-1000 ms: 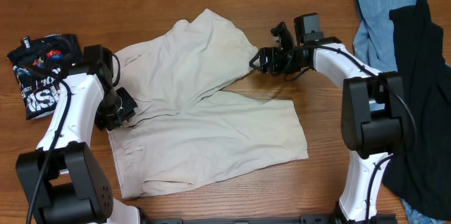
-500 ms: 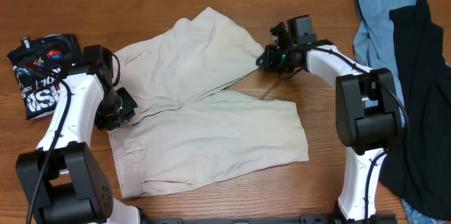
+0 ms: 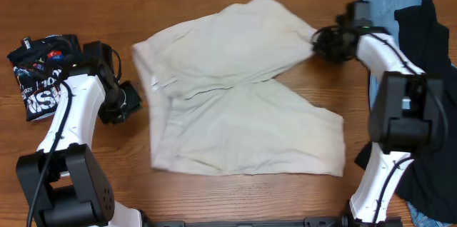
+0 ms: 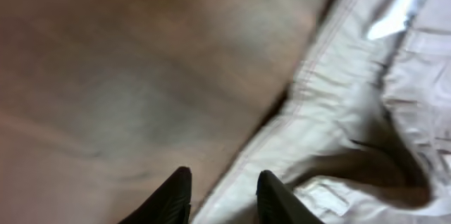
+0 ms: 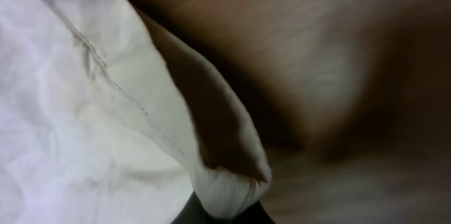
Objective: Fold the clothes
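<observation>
Plainly at an early stage: the pale beige cotton shorts (image 3: 228,98) lie opened out flat across the middle of the brown wooden table (image 3: 243,198), waistband to the left and both wide legs running right, with no fold made in them yet. The right gripper (image 3: 323,41) has the hem of the far leg nipped between closed jaws, the ribbed edge bunching just at the fingertips in the right wrist view (image 5: 222,213). The left gripper (image 3: 130,98) sits just beside the waistband (image 4: 338,111), jaws narrowly parted and holding nothing, the stitched edge running past them.

The cloth reads as soft, matte woven cotton, lightly creased, with a double-stitched seam, a turned hem and a faint darker patch on the upper leg. A crumpled light blue garment (image 3: 385,13) and a limp black garment (image 3: 428,77) wait in a loose heap at the right edge, unfolded. At far left a black printed garment (image 3: 43,70) sits in a compact bundle, possibly folded already, though the overhead view is too coarse to say. On this showing, most of the work remains.
</observation>
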`<state>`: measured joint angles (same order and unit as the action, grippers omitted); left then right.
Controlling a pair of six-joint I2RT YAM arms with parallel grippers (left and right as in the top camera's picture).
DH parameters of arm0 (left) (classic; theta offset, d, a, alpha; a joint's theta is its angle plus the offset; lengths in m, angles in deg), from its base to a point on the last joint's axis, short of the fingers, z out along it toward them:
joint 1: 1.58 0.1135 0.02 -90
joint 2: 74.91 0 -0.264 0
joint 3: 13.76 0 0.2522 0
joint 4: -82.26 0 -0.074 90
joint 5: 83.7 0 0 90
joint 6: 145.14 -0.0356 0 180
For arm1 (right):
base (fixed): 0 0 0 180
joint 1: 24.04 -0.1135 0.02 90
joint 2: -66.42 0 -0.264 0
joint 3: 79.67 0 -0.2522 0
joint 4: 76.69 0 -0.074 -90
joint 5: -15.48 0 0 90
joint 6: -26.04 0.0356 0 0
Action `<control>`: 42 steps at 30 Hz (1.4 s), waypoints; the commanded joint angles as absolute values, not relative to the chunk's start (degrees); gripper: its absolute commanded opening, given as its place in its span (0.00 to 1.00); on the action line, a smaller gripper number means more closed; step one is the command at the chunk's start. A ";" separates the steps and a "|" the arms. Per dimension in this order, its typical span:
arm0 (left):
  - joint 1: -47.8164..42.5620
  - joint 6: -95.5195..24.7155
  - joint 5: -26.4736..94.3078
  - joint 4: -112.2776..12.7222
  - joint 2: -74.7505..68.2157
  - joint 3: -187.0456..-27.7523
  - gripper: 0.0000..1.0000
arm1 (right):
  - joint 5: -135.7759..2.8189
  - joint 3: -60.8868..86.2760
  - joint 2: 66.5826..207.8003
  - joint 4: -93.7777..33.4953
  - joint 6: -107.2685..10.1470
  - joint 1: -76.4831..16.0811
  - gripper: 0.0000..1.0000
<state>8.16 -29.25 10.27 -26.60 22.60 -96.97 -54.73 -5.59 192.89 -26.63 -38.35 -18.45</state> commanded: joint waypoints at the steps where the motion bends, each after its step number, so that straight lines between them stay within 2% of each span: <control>1: 8.09 -31.41 17.57 -30.36 22.58 -96.73 0.38 | -58.34 -6.94 189.97 -22.63 -38.22 -14.63 0.04; 3: 8.09 -31.41 19.93 -33.16 22.58 -96.73 0.39 | -58.38 -6.92 189.97 -19.05 -39.16 -13.43 0.10; 5: 8.01 -31.50 22.27 -35.47 22.58 -96.73 0.38 | -56.15 -6.94 189.94 -16.08 -43.38 -13.08 0.31; 6: 7.83 -32.27 23.58 -36.35 22.58 -96.73 0.38 | -54.07 -6.94 189.94 -14.81 -47.12 -13.08 0.47; 7: 7.57 -33.53 24.91 -37.16 22.58 -96.73 0.39 | -53.72 -6.94 189.86 -13.89 -48.60 -13.08 0.59; 9: 6.74 -36.24 27.56 -38.36 22.58 -96.73 0.41 | -55.32 -6.94 188.96 -12.21 -48.98 -13.08 0.65; 14: 2.72 -43.48 31.86 -39.60 22.58 -96.73 0.48 | -59.67 -6.94 182.77 -9.69 -49.06 -13.08 0.67; 24: -5.94 -44.27 28.41 -41.50 24.90 -96.71 0.52 | -61.24 -6.94 173.29 -3.49 -50.97 -14.39 0.67; 31: -8.87 -44.42 28.17 -46.42 32.50 -96.71 0.51 | -61.22 -6.92 173.29 -0.99 -51.86 -14.39 0.67; 32: -8.95 -44.42 28.39 -46.58 33.49 -96.71 0.47 | -61.22 -6.92 173.29 -0.73 -52.06 -14.39 0.67; 33: -9.02 -44.44 28.61 -46.44 34.08 -96.71 0.36 | -61.27 -6.92 173.29 -0.56 -52.06 -14.39 0.67; 34: -9.09 -44.48 29.00 -45.66 34.34 -96.73 0.15 | -61.29 -6.92 173.29 -0.45 -52.06 -14.39 0.67; 35: -9.09 -44.79 29.11 -44.41 34.34 -96.73 0.04 | -61.29 -6.92 173.29 -0.40 -52.06 -14.39 0.66; 42: -4.56 -42.19 15.67 -28.41 32.41 -97.48 0.04 | -61.62 -6.92 173.29 -0.23 -52.28 -14.32 0.66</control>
<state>-7.49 -43.33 23.95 -30.79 33.70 -97.28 -60.68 -6.38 173.27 -0.21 -51.62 -14.32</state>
